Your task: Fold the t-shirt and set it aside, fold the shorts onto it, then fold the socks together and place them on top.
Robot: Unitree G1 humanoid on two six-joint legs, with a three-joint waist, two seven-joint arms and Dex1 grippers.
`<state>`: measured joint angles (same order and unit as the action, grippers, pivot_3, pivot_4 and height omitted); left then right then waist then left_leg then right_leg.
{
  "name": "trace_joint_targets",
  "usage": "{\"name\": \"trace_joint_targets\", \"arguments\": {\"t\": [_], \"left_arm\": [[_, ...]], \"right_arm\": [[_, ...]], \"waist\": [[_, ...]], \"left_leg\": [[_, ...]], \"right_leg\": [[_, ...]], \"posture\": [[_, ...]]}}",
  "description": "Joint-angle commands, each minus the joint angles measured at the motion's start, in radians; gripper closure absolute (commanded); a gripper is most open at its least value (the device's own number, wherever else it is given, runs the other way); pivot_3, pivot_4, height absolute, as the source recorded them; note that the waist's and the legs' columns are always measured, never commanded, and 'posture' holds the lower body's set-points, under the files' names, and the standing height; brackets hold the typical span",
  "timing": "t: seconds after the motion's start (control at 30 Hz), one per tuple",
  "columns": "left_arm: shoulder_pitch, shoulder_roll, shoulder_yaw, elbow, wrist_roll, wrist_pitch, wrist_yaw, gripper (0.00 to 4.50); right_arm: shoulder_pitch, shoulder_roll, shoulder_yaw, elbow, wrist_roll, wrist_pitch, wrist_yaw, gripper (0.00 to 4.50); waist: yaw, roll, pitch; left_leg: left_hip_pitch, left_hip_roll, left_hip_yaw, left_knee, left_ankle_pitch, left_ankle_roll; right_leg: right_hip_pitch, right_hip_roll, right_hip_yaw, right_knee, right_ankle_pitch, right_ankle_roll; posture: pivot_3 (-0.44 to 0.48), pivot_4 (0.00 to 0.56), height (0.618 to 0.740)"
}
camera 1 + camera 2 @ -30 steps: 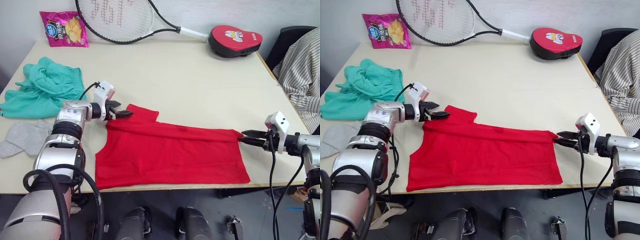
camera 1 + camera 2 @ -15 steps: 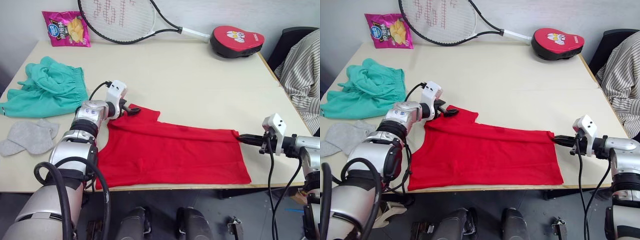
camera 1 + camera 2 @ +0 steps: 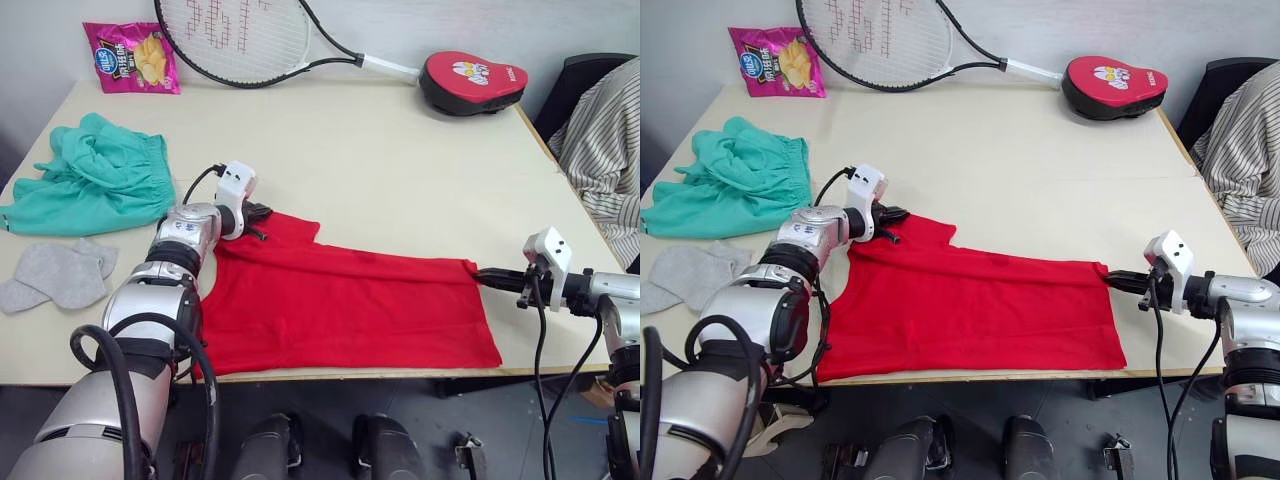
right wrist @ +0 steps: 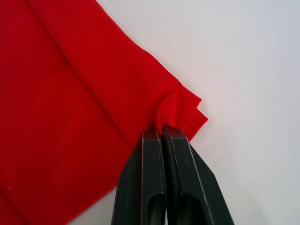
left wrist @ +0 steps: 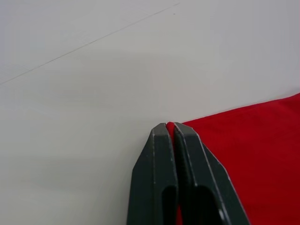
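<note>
The red t-shirt (image 3: 340, 305) lies flat along the table's near edge, folded lengthwise. My left gripper (image 3: 258, 213) is shut on its far left corner by the sleeve; in the left wrist view a sliver of red cloth (image 5: 170, 129) shows between the closed fingers. My right gripper (image 3: 484, 276) is shut on the shirt's far right corner, the cloth (image 4: 180, 108) bunched at the fingertips. The teal green shorts (image 3: 95, 175) lie crumpled at the left side of the table. The light grey socks (image 3: 58, 274) lie in front of them, near the left edge.
A tennis racket (image 3: 240, 40), a pink snack bag (image 3: 132, 57) and a red-and-black pad (image 3: 472, 81) lie along the table's far edge. A striped garment (image 3: 605, 140) hangs over a chair at the right. The cream table (image 3: 400, 170) is bare in the middle.
My left gripper has closed on the shirt's far left corner after standing open beside it. The right gripper has closed fully on the right corner.
</note>
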<state>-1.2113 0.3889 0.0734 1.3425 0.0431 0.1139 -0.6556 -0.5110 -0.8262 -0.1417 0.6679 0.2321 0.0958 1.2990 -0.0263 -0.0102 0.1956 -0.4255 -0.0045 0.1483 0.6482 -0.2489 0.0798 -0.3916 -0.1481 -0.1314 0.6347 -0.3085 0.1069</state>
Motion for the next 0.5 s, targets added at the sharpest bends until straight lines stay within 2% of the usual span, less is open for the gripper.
{"name": "trace_joint_targets", "arguments": {"t": [0.03, 0.2, 0.3, 0.5], "left_arm": [[-0.009, 0.032, 0.047, -0.027, -0.037, -0.049, -0.037, 4.49], [-0.013, 0.069, 0.1, -0.04, -0.078, -0.089, -0.097, 4.49], [-0.011, 0.103, 0.118, -0.053, -0.102, -0.108, -0.194, 4.49], [0.045, 0.151, 0.08, -0.14, -0.093, -0.292, -0.405, 4.49]], "right_arm": [[0.0, -0.001, -0.018, -0.028, 0.022, -0.008, -0.004, 4.5], [0.0, -0.007, -0.02, -0.031, 0.026, -0.01, -0.003, 4.5], [0.006, -0.011, -0.025, -0.036, 0.028, -0.013, -0.002, 4.5], [0.039, -0.017, -0.037, -0.069, 0.02, -0.119, -0.016, 4.5]], "waist": [[0.0, 0.0, 0.0], [0.0, 0.0, 0.0], [-0.001, 0.0, 0.0], [-0.001, 0.0, 0.0]], "left_leg": [[0.0, 0.0, 0.0, 0.0, 0.0, 0.0], [0.0, 0.0, 0.0, 0.0, 0.0, 0.0], [0.0, 0.0, 0.0, 0.0, 0.0, 0.0], [0.0, 0.0, 0.0, 0.0, 0.0, 0.0]], "right_leg": [[0.0, 0.0, 0.0, 0.0, 0.0, 0.0], [0.0, 0.0, 0.0, 0.0, 0.0, 0.0], [0.0, 0.0, 0.0, 0.0, 0.0, 0.0], [0.0, 0.0, 0.0, 0.0, 0.0, 0.0]], "posture": [[0.0, 0.15, 0.74], [0.0, 0.15, 0.74], [0.0, 0.15, 0.74], [0.0, 0.15, 0.74]]}}
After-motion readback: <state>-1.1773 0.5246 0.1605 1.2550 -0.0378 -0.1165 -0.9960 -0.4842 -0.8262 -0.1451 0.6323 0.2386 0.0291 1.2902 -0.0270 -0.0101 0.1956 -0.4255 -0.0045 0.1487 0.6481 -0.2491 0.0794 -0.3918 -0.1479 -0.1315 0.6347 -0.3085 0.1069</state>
